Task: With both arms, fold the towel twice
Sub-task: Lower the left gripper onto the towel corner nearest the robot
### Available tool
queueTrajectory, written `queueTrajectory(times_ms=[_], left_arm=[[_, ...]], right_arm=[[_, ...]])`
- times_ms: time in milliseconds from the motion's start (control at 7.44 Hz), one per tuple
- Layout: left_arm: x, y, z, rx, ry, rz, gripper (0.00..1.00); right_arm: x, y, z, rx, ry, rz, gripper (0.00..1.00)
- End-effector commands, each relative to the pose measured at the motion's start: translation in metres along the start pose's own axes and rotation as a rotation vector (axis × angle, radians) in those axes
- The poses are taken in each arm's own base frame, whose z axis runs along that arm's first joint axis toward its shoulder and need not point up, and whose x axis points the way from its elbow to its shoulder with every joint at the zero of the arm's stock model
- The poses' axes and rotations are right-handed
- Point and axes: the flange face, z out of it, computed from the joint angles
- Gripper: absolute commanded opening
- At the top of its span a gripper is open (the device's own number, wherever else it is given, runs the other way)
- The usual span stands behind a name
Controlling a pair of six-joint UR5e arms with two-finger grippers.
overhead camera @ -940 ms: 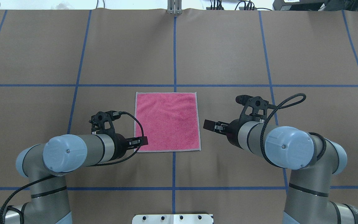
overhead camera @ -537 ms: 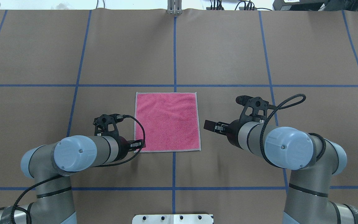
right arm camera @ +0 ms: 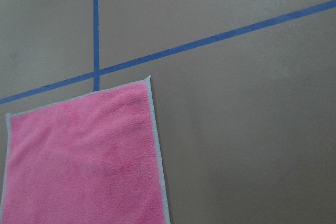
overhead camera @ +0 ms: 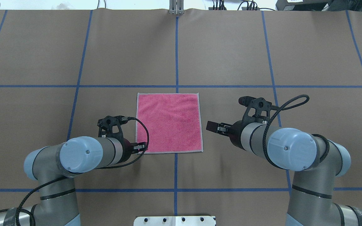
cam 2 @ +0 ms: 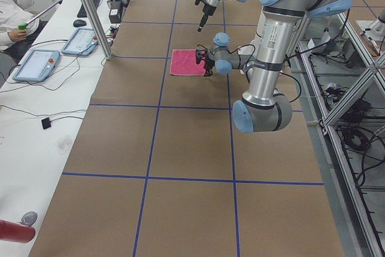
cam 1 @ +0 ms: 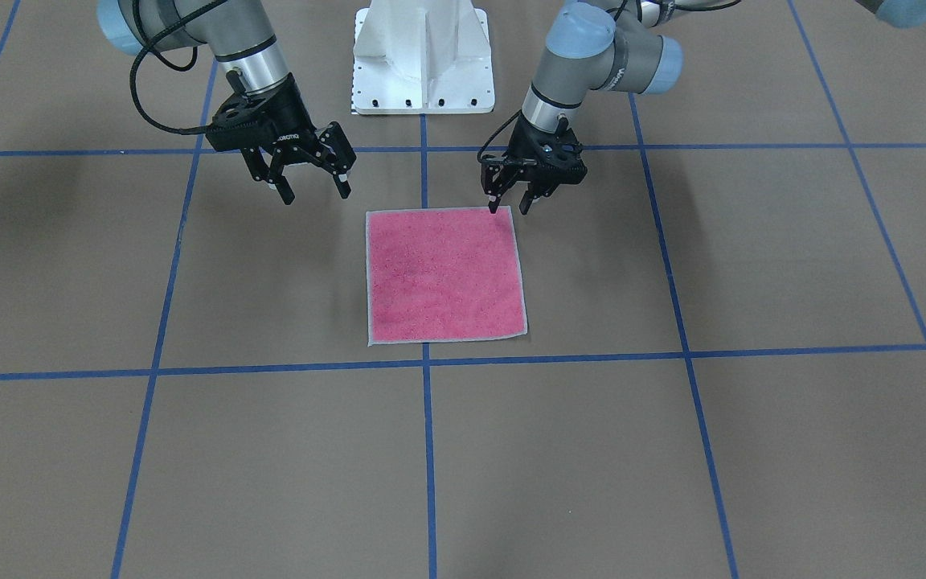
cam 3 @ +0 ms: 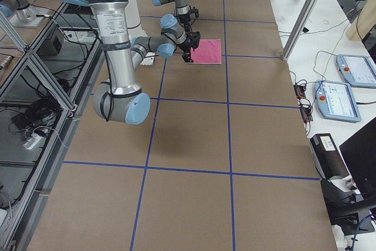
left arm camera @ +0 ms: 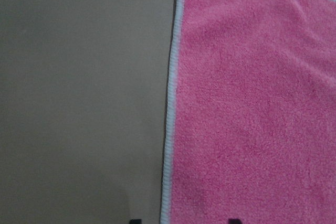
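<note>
The pink towel (overhead camera: 169, 123) lies flat and unfolded on the brown worktop (overhead camera: 231, 47), between my two sets of fingers. Over the last second my left arm moves down towards the towel's edge, and the left fingers (cam 1: 494, 199) now sit at the corner nearest the robot. They are spread moderately, one tip over the pink cloth and one just outside its grey stitched edge. I cannot tell whether they touch the cloth yet. The right fingers (cam 1: 341, 183) have not moved. They hang wide apart and empty, just beside the opposite edge and above the worktop. The towel has not shifted. I judge the first corner pinch is lined up but not closed, and the right side has yet to come in.
</note>
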Motion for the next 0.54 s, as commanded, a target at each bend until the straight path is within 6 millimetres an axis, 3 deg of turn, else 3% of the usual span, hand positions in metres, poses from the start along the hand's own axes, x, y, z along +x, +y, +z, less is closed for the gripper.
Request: queueTrajectory(times_ms=[0, 403], left_arm=[[0.002, 0.005, 0.001, -0.008, 0.000, 0.005, 0.59], [0.015, 0.005, 0.010, -0.009, 0.003, 0.006, 0.57]], right_arm=[[0.001, 0.000, 0.000, 0.000, 0.001, 0.000, 0.99], [0.001, 0.000, 0.000, 0.000, 0.001, 0.000, 0.99]])
